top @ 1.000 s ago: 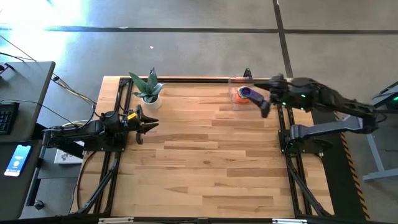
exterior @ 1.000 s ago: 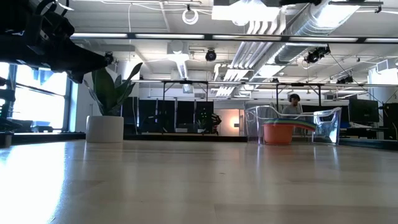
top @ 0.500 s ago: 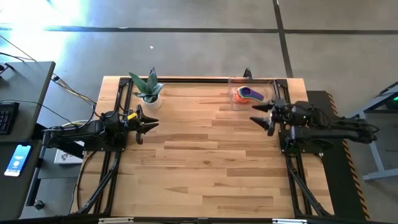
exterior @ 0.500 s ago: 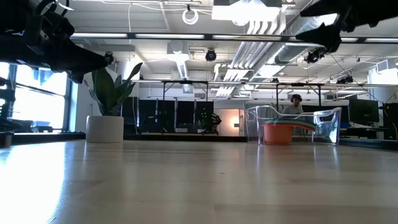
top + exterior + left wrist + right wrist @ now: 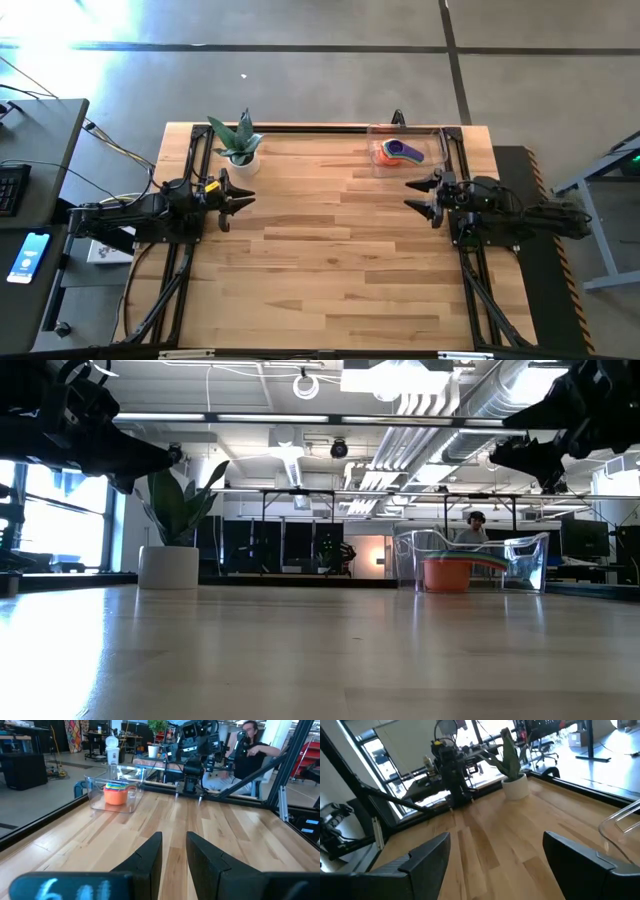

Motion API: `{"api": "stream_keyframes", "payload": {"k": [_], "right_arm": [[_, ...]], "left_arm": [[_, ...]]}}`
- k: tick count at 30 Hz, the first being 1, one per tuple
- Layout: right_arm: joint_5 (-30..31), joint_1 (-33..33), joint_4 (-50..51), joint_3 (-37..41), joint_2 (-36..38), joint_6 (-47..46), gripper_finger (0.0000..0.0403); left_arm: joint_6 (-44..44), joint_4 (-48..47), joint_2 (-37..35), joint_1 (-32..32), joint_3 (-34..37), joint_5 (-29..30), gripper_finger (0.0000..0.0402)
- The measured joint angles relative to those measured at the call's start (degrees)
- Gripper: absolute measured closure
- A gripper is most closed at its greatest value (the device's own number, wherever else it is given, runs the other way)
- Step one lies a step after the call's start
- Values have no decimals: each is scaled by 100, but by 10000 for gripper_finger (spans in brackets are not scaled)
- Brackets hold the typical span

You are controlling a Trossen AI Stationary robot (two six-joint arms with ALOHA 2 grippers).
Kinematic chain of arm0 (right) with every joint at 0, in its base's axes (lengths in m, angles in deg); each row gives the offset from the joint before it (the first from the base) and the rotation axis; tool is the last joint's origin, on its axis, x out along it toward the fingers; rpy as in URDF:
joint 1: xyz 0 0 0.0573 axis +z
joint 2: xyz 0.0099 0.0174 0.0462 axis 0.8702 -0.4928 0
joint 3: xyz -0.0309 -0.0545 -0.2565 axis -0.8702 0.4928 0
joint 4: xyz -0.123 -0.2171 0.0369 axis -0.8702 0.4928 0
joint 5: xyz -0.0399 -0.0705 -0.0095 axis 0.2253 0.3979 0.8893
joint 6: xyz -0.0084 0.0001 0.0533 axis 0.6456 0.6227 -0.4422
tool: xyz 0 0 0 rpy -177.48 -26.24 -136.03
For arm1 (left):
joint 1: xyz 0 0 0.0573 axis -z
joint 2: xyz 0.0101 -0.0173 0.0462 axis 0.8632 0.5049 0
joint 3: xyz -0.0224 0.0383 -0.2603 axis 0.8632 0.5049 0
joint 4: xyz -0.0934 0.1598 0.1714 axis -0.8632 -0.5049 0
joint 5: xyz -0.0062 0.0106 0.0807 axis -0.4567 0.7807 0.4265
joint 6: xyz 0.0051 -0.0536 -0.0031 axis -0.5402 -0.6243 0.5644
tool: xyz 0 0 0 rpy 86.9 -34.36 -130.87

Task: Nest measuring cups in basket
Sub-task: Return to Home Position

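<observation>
The clear basket [image 5: 405,152] sits on the table near its far right corner. Inside it the measuring cups [image 5: 398,151] are nested in one stack, orange outermost and purple on top; the left wrist view shows the stack [image 5: 118,792] and the low view shows it [image 5: 450,572] too. My right gripper [image 5: 415,195] hovers open above the table, just nearward of the basket, pointing toward the table's left, touching nothing. My left gripper [image 5: 240,200] waits at the left side of the table, its fingers [image 5: 172,851] a little apart, empty.
A small white pot with a green plant [image 5: 238,148] stands near the far left corner. Black frame rails [image 5: 310,127] run along the table's far, left and right edges. A person [image 5: 250,750] sits beyond the right end of the table. Bare wood [image 5: 320,260] lies between the arms.
My right gripper has drawn back from beside the basket toward the table's near and right side and come down lower, its arm folding in over its base. It stays open and empty. The basket and cups have not moved.
</observation>
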Motion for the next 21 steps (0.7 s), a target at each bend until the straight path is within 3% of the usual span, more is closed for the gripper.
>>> {"api": "stream_keyframes", "payload": {"k": [5, 21], "right_arm": [[-37, -2, -9, 309, 611, -102, 94], [99, 0, 276, 396, 593, 308, 94]], "left_arm": [[0, 0, 0, 0, -2, 0, 326], [0, 2, 7, 0, -4, 2, 326]]}}
